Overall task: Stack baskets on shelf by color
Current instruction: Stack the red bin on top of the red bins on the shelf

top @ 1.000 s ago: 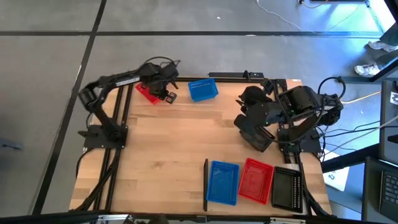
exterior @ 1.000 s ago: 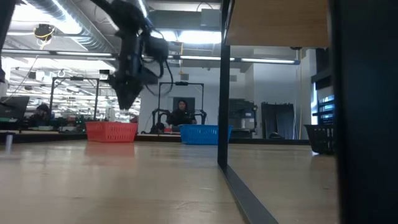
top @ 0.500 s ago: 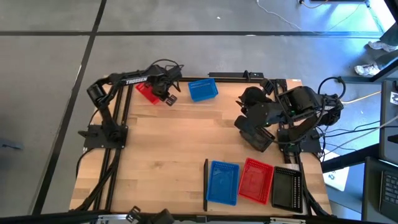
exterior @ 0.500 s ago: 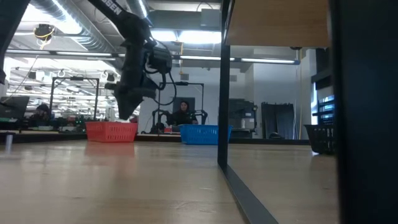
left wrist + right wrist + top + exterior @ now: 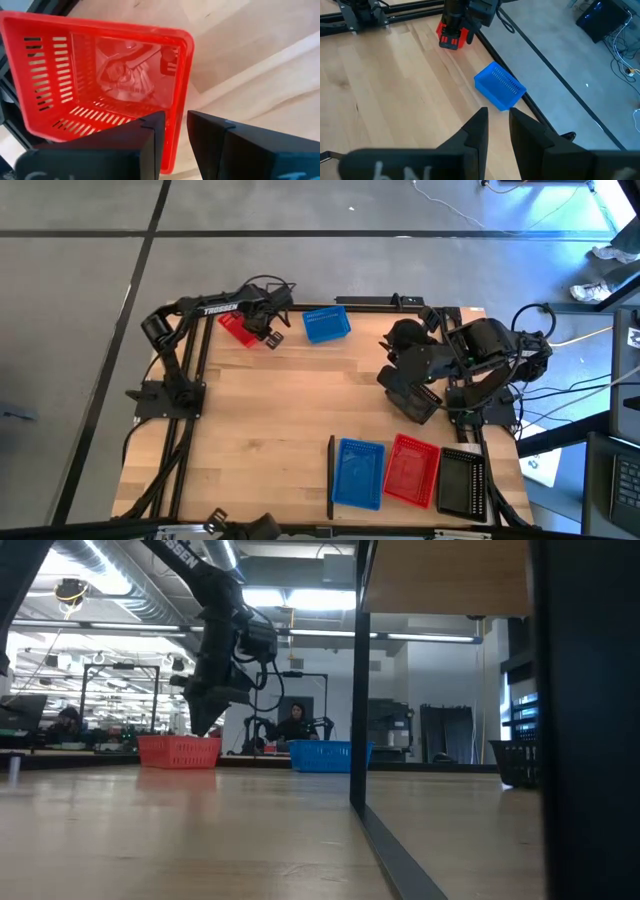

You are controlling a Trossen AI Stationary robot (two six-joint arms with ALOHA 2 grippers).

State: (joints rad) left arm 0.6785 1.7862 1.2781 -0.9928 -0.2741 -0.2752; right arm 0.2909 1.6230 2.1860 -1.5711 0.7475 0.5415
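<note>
butcher-block table [image 5: 290,410] (perhaps workbenches behind), baskets [image 5: 385,473] resting.

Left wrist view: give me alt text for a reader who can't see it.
The left gripper, fingers slightly apart, hangs just above the near rim of an empty red basket with latticed sides. The basket sits on the pale wooden table.

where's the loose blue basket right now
In the high view the blue basket sits at the table's far edge, right of the red basket under the left gripper.

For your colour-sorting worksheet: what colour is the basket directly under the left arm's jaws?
Red basket; the left wrist view shows it best.
</note>
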